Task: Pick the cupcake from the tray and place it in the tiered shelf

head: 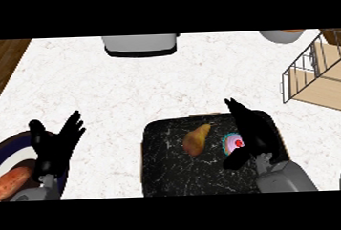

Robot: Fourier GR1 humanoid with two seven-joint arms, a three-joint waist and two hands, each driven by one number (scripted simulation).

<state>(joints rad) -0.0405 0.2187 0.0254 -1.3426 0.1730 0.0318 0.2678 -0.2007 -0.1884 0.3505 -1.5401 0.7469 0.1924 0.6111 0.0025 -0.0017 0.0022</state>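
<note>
**A:** Marble counter (165, 83), pale and speckled. Start at its left edge — what's there?

**B:** A dark plate (6, 161) at the near-left corner, with a reddish sweet potato on it. Over that plate sits the left hand (53, 145), fingers spread and pointing up, holding nothing. I'd call it resting.

**A:** And toward the middle?

**B:** A black tray (168, 169) at the near edge. On its middle lies a yellow-brown pear. Just right of that is the cupcake (236, 142), teal wrapper, pink top, red dot. It is on the tray, near the tray's right edge.

**A:** Has the right hand got it?

**B:** Not yet, by my reading. The right hand (253, 133) lies along the cupcake's right side, fingers straight and pointing away, thumb low on the near side. Nothing is curled round it. Whether a finger touches the wrapper, I can't tell.

**A:** The shelf?

**B:** The shelf (320, 76), wire frame with wooden boards, stands at the far-right corner, well apart from the tray. I see nothing on its visible boards.

**A:** So progress?

**B:** Early. The approach looks done; closing on the cupcake, lifting, carrying to the far right and setting down all remain.
</note>
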